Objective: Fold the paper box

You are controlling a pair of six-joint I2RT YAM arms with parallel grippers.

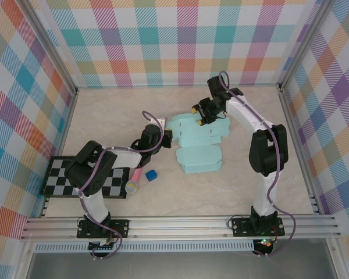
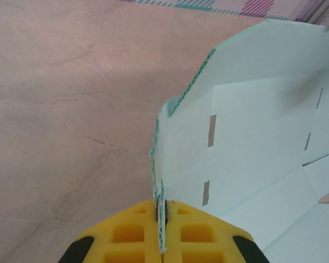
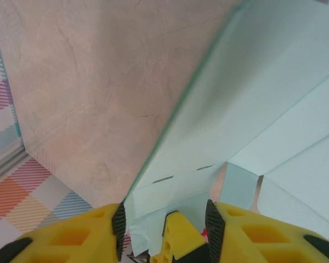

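Paper box point(image 1: 199, 145), a flat die-cut blank lying near the middle of the table point(image 1: 104, 116), between the two arms. The card is pale mint-blue and thin, with a darker teal line along its cut edges. The left wrist view shows scored fold lines and several short slots in the panels. A wide central panel carries flaps at its sides, and a panel with clipped corners lies toward the near edge. Left gripper point(image 2: 162, 211): jaws closed on the rim of the left-hand flap, which stands upright off the table while the adjoining panel lies flat. Right gripper point(image 3: 164, 219): jaws apart, above the blank near the far flap, with no card between the fingers point(image 3: 219, 219). Handling, as a judgement: the blank is very light and is likely to slide on the smooth tabletop unless one side is anchored. It looks stiff across a panel yet should give readily at a score. It is therefore best taken by a flap's free edge and turned about the crease. A hard pinch, or a pull across the slots, risks denting or tearing the card.
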